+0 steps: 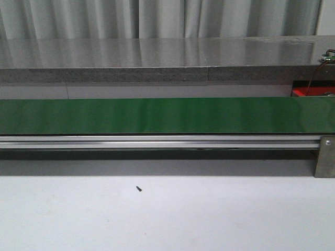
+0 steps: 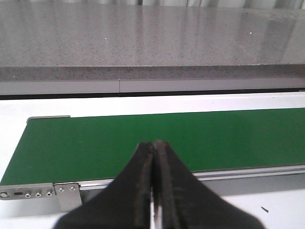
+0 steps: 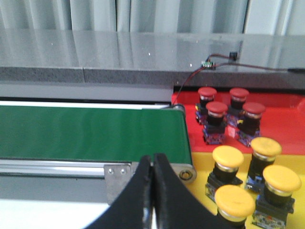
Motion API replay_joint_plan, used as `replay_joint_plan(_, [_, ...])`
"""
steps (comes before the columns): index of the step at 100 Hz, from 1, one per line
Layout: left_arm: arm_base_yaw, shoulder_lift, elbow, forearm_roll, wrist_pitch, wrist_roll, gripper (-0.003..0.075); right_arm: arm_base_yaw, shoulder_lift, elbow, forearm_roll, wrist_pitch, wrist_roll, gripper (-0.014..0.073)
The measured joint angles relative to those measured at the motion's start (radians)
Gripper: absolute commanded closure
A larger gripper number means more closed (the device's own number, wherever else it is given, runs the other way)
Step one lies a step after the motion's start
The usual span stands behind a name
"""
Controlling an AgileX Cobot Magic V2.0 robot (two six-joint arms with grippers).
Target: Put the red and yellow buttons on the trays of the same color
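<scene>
In the right wrist view, several red buttons (image 3: 217, 109) stand on the red tray (image 3: 281, 125), and several yellow buttons (image 3: 228, 156) stand on the yellow tray (image 3: 202, 174), both just past the end of the green conveyor belt (image 3: 90, 133). My right gripper (image 3: 153, 159) is shut and empty, near the belt's end bracket. My left gripper (image 2: 155, 144) is shut and empty in front of the belt (image 2: 157, 138), toward its other end. The front view shows the bare belt (image 1: 157, 115), with only a sliver of the red tray (image 1: 304, 92) at the far right.
A grey stone counter (image 1: 157, 57) runs behind the belt. A small circuit board with red and black wires (image 3: 208, 64) lies on it near the trays. The aluminium rail (image 1: 157, 141) fronts the belt. A tiny dark speck (image 1: 138, 188) lies on the white table.
</scene>
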Motion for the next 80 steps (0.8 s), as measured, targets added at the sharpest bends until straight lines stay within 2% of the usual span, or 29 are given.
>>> replay_joint_plan(30, [0.000, 0.000, 0.000, 0.000, 0.000, 0.000, 0.0740, 0.034, 0.000, 0.001, -0.039, 0.004, 0.013, 0.0662])
replay_joint_plan(80, [0.000, 0.000, 0.000, 0.000, 0.000, 0.000, 0.0740, 0.034, 0.000, 0.001, -0.043, 0.004, 0.015, 0.0662])
